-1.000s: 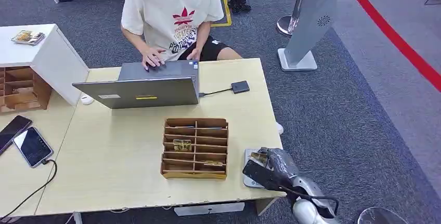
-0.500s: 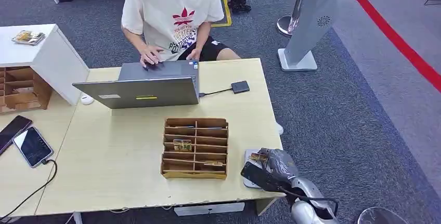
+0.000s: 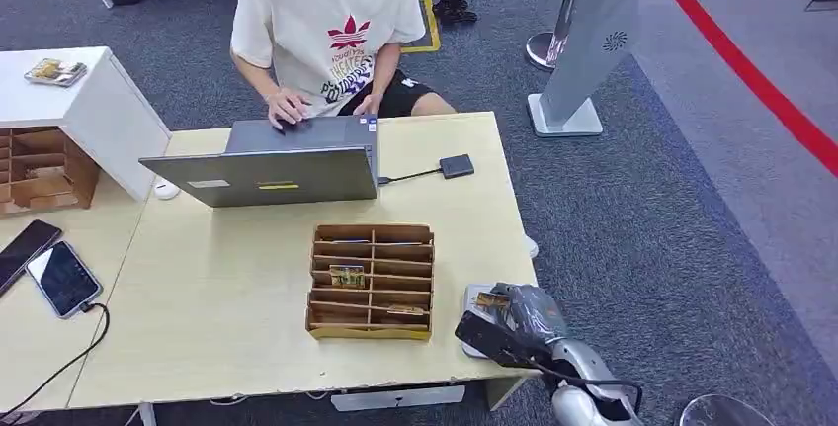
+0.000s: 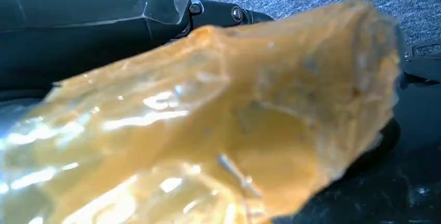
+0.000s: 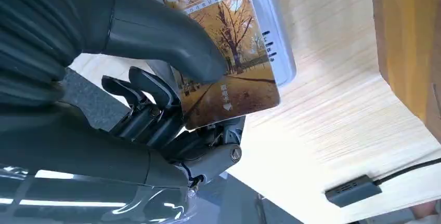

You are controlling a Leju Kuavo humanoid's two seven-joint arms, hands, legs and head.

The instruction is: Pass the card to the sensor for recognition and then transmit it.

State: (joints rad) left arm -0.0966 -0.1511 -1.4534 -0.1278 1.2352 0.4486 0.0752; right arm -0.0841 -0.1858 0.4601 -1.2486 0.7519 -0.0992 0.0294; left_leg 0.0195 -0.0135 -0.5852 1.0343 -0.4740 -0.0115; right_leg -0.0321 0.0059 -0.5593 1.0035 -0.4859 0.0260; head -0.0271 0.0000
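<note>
One card (image 5: 229, 52), printed with autumn trees, is pinched in the right hand (image 3: 524, 315) at the near right corner of the light wooden table (image 3: 227, 298). In the right wrist view the thick grey thumb is pressed on the card's printed face and the darker fingers (image 5: 151, 104) are curled behind it, so the grip is firm. The card is held over the white card sensor (image 5: 270, 31), a pale slab lying flat just beside the table's right edge; whether card and sensor are touching cannot be told from these angles. Just to the left of the sensor the wooden card organiser (image 3: 371, 281) is seen, with a card standing in a middle slot and another near its front right, and a narrow strip of bare tabletop is left between the two. Beyond the table's right edge open grey carpet (image 3: 652, 248) is spread out towards a red barrier belt (image 3: 751, 70). At the far edge a grey laptop (image 3: 267, 164) is worked by a seated person (image 3: 326, 31), and a small dark adapter (image 3: 456, 165) on a cable is set beside it. The left hand (image 4: 208, 130) is shown as an amber blur close to its lens; its fingers cannot be made out.
</note>
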